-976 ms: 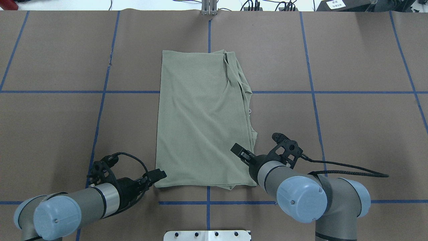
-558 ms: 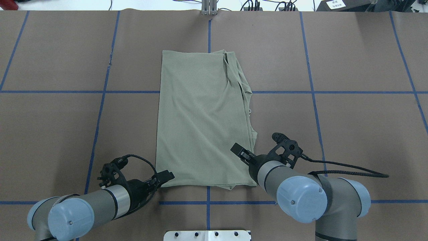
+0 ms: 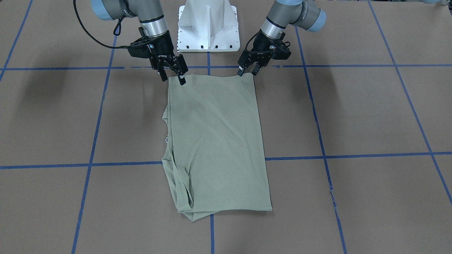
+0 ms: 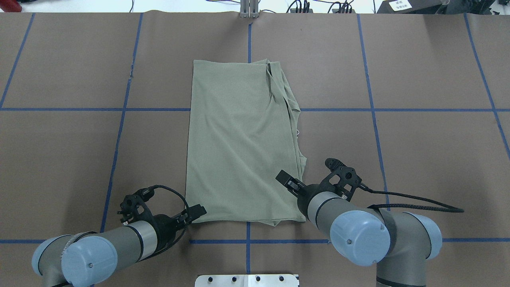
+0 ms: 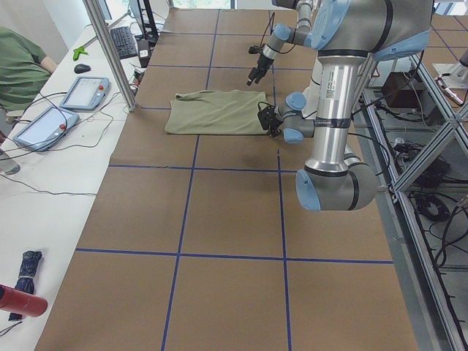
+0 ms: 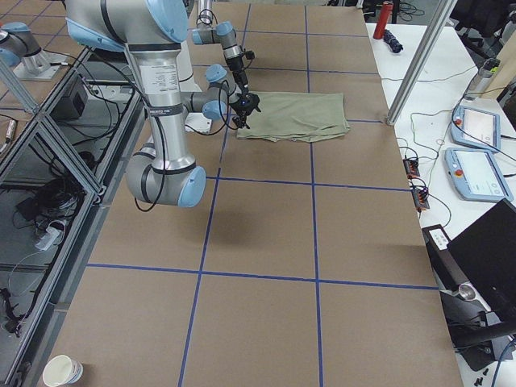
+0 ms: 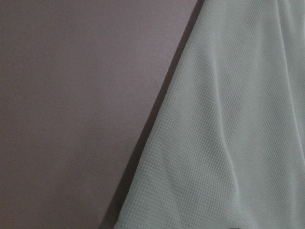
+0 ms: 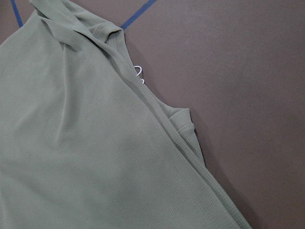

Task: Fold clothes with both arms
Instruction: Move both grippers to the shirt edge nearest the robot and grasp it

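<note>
The pale sage-green shirt [image 4: 239, 139] lies flat on the brown table, folded lengthwise into a long rectangle, with layered edges and the white loop tag [image 4: 297, 132] on its right side. In the front-facing view the shirt [image 3: 215, 141] has both grippers at its robot-side corners. My left gripper [image 3: 247, 71] is open and low at the near-left corner [image 4: 198, 210]. My right gripper [image 3: 173, 77] is open at the near-right corner [image 4: 283, 178]. The wrist views show cloth [image 7: 228, 143] [image 8: 71, 143] and table, the right one also the tag [image 8: 138, 71], but no fingers.
Blue tape lines [image 4: 119, 119] grid the brown table cover. The white pedestal base [image 3: 208, 28] stands behind the shirt. A side bench holds tablets [image 5: 84, 91], and a person in green [image 5: 18, 66] sits there. A paper cup [image 6: 63, 371] stands by the table corner.
My left arm has moved slightly right and down, its gripper still at the shirt's near-left corner. The right arm and the shirt have not moved.
</note>
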### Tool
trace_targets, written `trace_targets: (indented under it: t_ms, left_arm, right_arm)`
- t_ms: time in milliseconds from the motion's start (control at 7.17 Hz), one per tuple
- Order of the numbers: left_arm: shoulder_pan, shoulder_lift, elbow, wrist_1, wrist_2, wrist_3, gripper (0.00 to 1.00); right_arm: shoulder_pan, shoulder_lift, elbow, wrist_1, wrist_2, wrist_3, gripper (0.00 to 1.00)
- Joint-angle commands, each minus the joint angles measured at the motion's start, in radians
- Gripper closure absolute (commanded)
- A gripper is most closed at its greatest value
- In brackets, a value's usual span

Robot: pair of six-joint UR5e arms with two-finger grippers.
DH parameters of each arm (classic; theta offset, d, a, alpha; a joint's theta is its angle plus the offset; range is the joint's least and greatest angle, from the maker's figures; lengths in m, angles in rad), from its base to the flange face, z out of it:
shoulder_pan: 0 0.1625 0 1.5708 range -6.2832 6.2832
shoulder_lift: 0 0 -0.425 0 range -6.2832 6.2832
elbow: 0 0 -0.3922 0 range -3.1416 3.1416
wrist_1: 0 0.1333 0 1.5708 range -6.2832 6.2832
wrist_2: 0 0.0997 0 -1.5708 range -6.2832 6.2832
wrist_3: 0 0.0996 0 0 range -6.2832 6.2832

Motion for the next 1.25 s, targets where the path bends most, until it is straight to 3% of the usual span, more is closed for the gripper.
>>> trace_targets:
  t_ms: [0,139,279,558,697,836,976,1115]
  left_arm:
    - [0.001,-0.004,0.001,0.005,0.007,-0.005,0.34]
    - [-0.001,-0.005,0.000,0.005,0.010,-0.011,0.56]
    - [-0.001,-0.004,0.000,0.005,0.014,-0.010,0.62]
    - [-0.001,-0.001,0.000,0.005,0.016,-0.005,0.59]
    - [-0.002,-0.005,-0.002,0.005,0.016,-0.005,0.86]
    - [-0.002,0.001,-0.017,0.005,0.014,0.001,1.00]
    - [-0.001,-0.001,-0.022,0.005,0.014,0.001,1.00]
    - [-0.001,-0.004,-0.022,0.005,0.014,0.001,1.00]
  right_arm:
    - [0.000,-0.002,0.000,0.000,-0.003,0.001,0.02]
    - [0.000,-0.002,0.000,0.000,-0.010,0.001,0.02]
    - [-0.002,-0.002,0.001,0.000,-0.013,0.001,0.02]
    - [-0.002,-0.002,0.000,0.000,-0.013,0.001,0.02]
    - [-0.011,-0.004,-0.015,0.000,-0.011,0.001,0.04]
    - [-0.020,0.001,-0.022,-0.002,-0.011,0.022,0.12]
    - [-0.028,0.000,-0.017,-0.033,0.004,0.066,0.23]
    - [-0.053,0.018,-0.009,-0.099,0.012,0.076,0.21]
